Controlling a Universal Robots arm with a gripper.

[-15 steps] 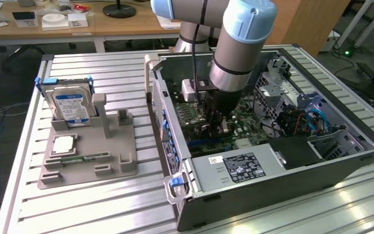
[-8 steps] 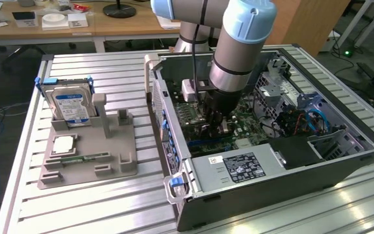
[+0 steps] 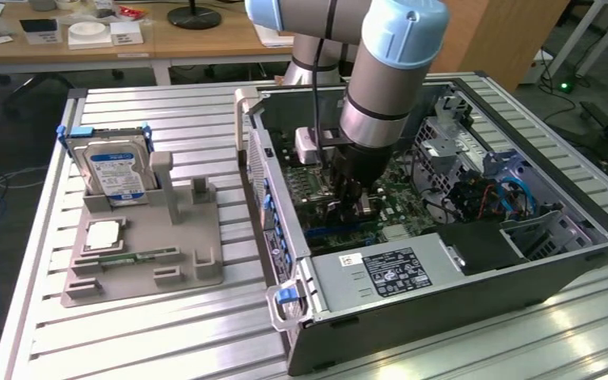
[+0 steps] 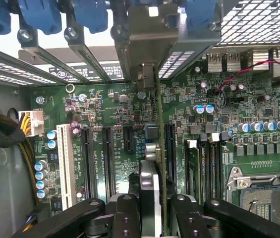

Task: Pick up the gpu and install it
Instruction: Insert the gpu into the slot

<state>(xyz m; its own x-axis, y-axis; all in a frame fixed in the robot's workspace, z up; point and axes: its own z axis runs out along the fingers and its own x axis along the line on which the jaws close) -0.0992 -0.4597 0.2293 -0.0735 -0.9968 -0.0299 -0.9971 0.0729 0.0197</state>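
The gpu (image 4: 157, 124) shows edge-on in the wrist view, standing upright over the green motherboard (image 4: 105, 109), and its silvery end bracket (image 4: 147, 39) reaches the rear slot openings of the case. My gripper (image 4: 154, 206) is shut on the card, with a black finger (image 4: 127, 213) on each side. In the exterior view the gripper (image 3: 348, 207) is deep inside the open computer case (image 3: 462, 285), low over the motherboard (image 3: 415, 202). I cannot tell whether the card's lower edge sits in a slot.
Black expansion slots (image 4: 87, 158) and a white slot (image 4: 65, 163) lie beside the card, with a CPU socket (image 4: 266, 193) further off. Blue clips (image 4: 45, 15) line the rear of the case. On the exterior view's left, a grey fixture (image 3: 146, 245) holds a hard drive (image 3: 114, 170) and a memory stick (image 3: 124, 257).
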